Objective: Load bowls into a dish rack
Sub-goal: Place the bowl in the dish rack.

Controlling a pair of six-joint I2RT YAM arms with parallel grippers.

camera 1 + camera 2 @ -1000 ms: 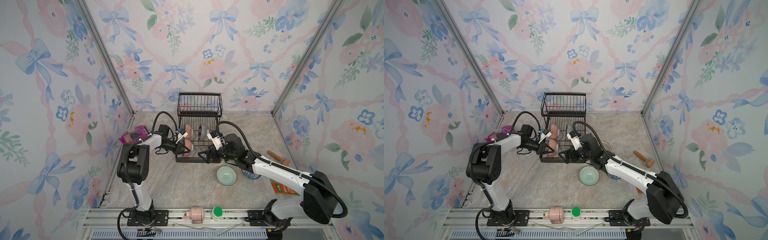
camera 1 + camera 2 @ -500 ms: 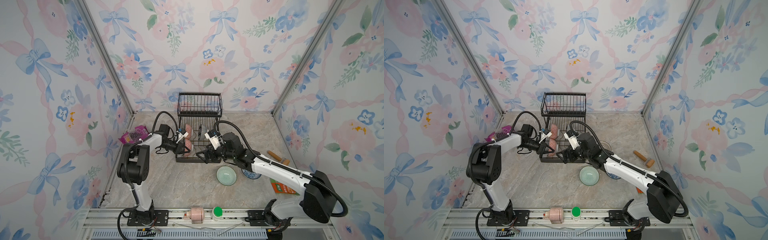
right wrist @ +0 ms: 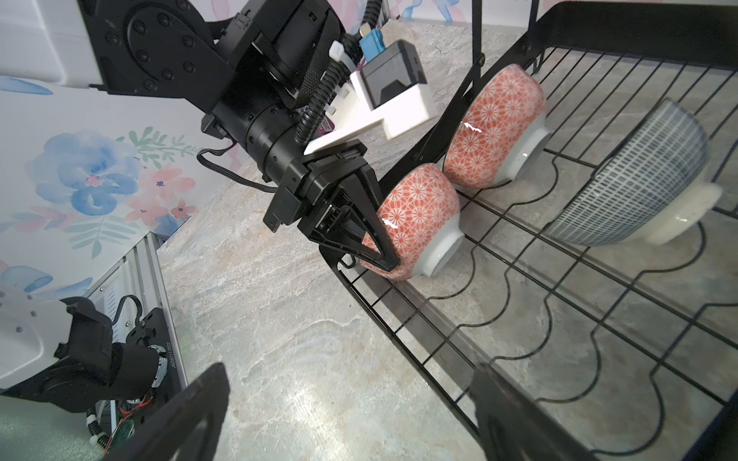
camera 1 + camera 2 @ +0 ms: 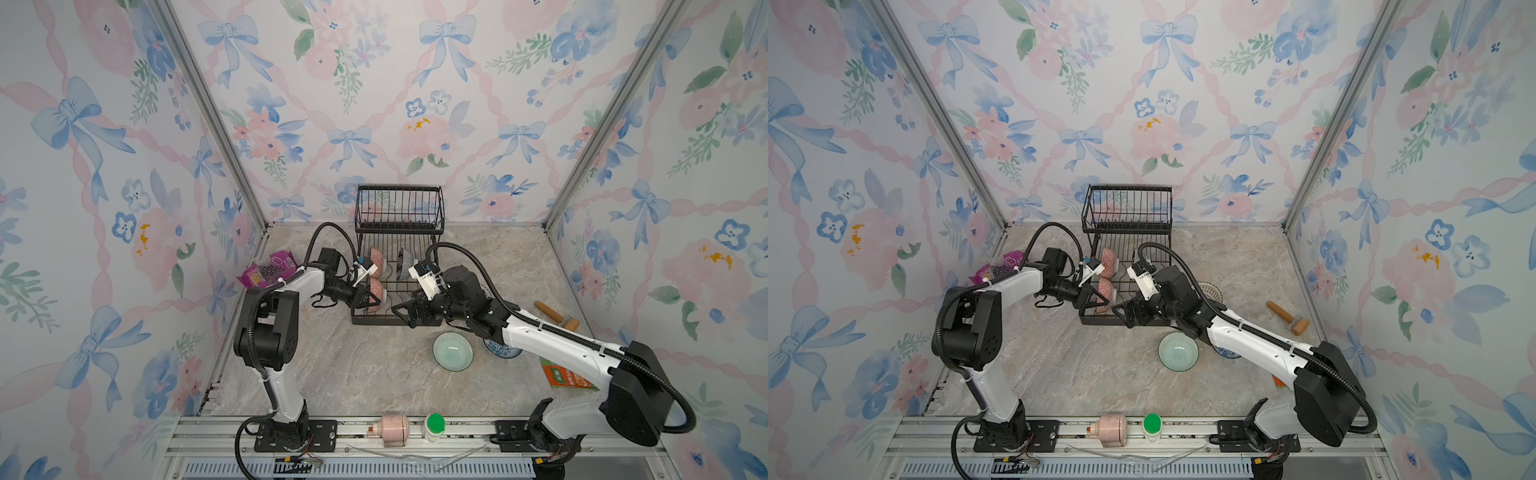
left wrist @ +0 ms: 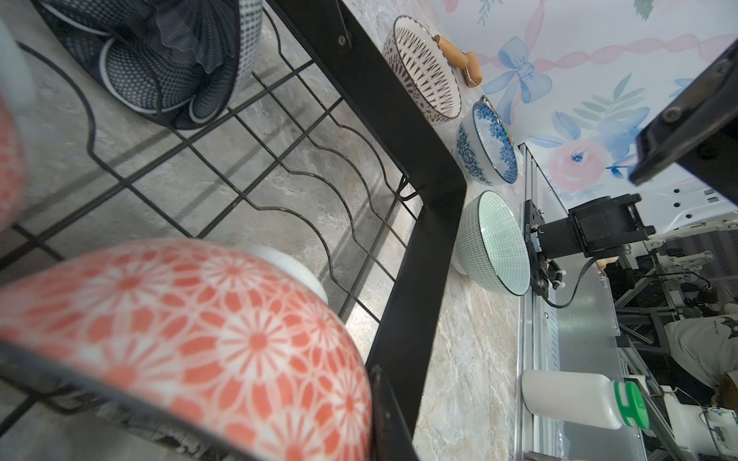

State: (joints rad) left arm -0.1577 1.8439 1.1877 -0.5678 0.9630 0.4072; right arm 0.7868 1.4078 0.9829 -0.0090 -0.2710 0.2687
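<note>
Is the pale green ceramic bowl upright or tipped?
Upright: the pale green ceramic bowl rests on its foot, its hollow facing up.

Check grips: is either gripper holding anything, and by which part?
The left gripper is shut on the rim of the front pink-red bowl, which stands on edge in the dish rack. The right gripper is open and holds nothing.

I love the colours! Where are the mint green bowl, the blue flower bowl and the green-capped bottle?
mint green bowl (image 4: 453, 351): a top view, middle of its inside.
blue floral bowl (image 5: 494, 140): left wrist view, its patterned inside.
green-capped bottle (image 4: 1152, 423): a top view, its green cap.
</note>
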